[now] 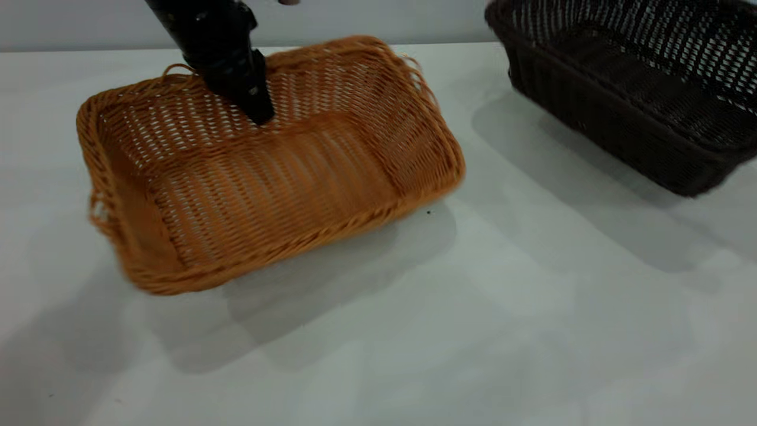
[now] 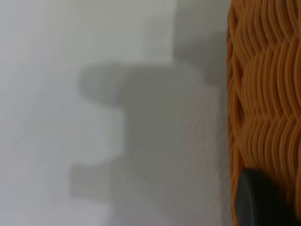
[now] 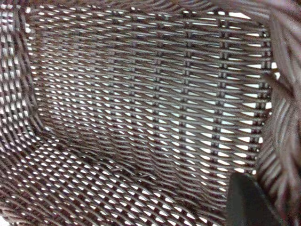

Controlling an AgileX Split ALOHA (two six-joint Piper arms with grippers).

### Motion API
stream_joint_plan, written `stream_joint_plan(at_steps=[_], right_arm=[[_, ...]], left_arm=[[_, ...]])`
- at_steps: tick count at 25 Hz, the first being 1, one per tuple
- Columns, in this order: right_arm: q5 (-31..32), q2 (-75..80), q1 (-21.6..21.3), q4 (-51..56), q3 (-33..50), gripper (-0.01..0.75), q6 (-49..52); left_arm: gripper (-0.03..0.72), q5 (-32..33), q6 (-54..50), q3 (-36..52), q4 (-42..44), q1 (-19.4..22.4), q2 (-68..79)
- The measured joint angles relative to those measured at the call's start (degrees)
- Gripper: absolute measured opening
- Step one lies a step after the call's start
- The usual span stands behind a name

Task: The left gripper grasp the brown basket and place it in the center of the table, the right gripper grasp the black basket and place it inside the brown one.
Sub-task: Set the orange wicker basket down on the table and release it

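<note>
The brown basket (image 1: 266,177) hangs tilted above the table (image 1: 532,331), its shadow spread underneath. My left gripper (image 1: 259,112) comes down from above and is shut on the basket's far long wall, one finger inside. In the left wrist view a dark finger (image 2: 261,200) presses on the orange weave (image 2: 268,94). The black basket (image 1: 639,89) is at the far right, partly cut off by the picture's edge, and appears raised off the table. The right gripper is out of the exterior view. In the right wrist view its dark finger (image 3: 249,202) sits inside the black basket (image 3: 131,108), next to the rim.
A pale wall (image 1: 384,21) rises behind the table's back edge. Bare tabletop lies in front of and between the two baskets, crossed by their soft shadows (image 1: 591,189).
</note>
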Motion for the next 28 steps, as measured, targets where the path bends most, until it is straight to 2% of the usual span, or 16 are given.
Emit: stream_joint_plan(at_steps=[3,5,12,15,21,23,25,28], right_arm=[[2.3,0.0,-1.4,-3.4,0.0,0.08,0.0],[3.6,0.0,-1.7,-4.2,0.0,0.08,0.0],[7.3,0.0,-1.7,-5.9,0.0,0.08,-0.4],[9.1,0.0,-1.7,-7.1,0.0,0.08,-0.4],[10.2,0.0,-1.7,-9.1,0.0,0.08,-0.6],[10.4,0.0,-1.7,-9.1,-0.1,0.08,-1.0],[10.8,0.0,-1.7,-9.9,-1.1,0.08,-1.3],[12.9,0.0,-1.7,-11.9,-4.2,0.08,-1.3]], left_arm=[[0.081,2.9,14.4,0.0,-5.8,-1.2,1.2],[0.081,3.9,19.9,0.0,-8.1,-2.7,2.6],[0.109,2.8,23.1,0.0,-9.8,-7.2,4.7],[0.199,2.3,23.6,0.0,-10.3,-7.7,4.7],[0.479,1.0,25.6,0.0,-10.9,-7.7,4.6],[0.541,-0.8,24.4,0.0,-11.2,-7.7,4.3],[0.575,-2.9,19.5,0.0,-11.7,-7.5,3.0],[0.584,-4.3,9.2,0.0,-11.5,-5.8,-0.8]])
